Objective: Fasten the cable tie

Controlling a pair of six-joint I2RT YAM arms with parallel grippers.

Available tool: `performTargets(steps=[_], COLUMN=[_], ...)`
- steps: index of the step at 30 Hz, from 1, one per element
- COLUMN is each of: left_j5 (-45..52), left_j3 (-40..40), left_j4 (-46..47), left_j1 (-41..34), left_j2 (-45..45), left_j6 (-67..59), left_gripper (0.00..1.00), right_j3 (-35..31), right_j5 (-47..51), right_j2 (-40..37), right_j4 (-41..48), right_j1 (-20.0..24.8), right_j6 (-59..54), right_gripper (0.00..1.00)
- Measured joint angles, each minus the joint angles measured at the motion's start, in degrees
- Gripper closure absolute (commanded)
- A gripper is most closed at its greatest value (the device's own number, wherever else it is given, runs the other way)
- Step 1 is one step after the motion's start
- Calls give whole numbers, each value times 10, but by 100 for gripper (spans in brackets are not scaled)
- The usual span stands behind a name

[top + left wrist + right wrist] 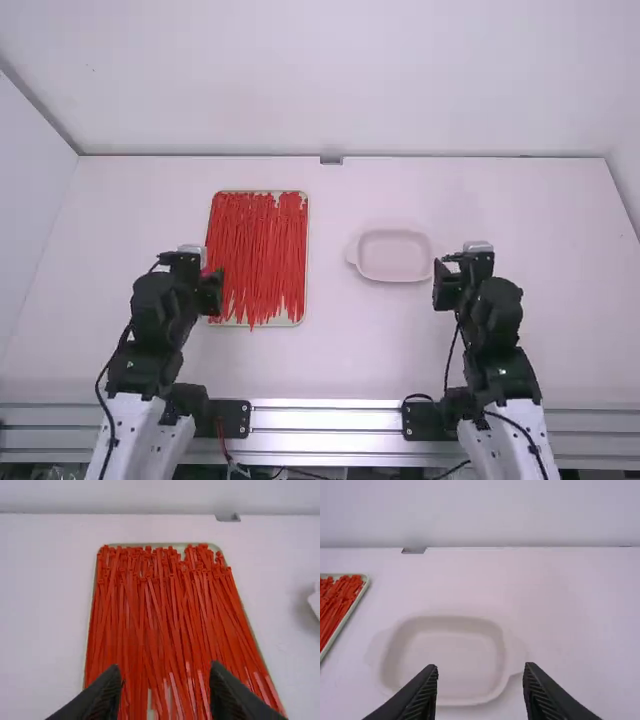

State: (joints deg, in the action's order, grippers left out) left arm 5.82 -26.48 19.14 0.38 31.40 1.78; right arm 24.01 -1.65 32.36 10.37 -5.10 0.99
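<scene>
The picking step is judged not yet begun. The red cable ties are heaped left of centre on the bench. The left tool is held wide over their near ends, and the right tool is held wide over the white dish. A single tie must be isolated next.

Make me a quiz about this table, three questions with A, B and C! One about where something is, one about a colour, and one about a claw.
1. Where does the white dish sit, judged from the tray in the high view? A on it; B to its right; C to its left.
2. What colour are the cable ties? A blue; B green; C red.
3. How is the left claw? A open; B shut on a cable tie; C shut on the dish.

Answers: 1 B, the dish lies apart from the tray, on its right. 2 C, the whole pile is red. 3 A, it gapes wide and grips nothing.
</scene>
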Motion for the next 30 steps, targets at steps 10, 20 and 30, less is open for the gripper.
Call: performTargets(steps=[10,20,30], left_j5=[26,50,66], left_j3=[-114,-218,-283], left_j4=[76,144,189], left_j1=[5,13,13], left_j2=[133,250,324], left_j6=[21,47,63], left_gripper=[30,13,3], right_j3=[104,198,257], right_j5=[-7,-10,-12], right_j2=[131,249,323], right_j4=[42,79,109], right_j1=[-32,-56,-70], right_j6=[4,9,29], right_gripper=[29,13,4])
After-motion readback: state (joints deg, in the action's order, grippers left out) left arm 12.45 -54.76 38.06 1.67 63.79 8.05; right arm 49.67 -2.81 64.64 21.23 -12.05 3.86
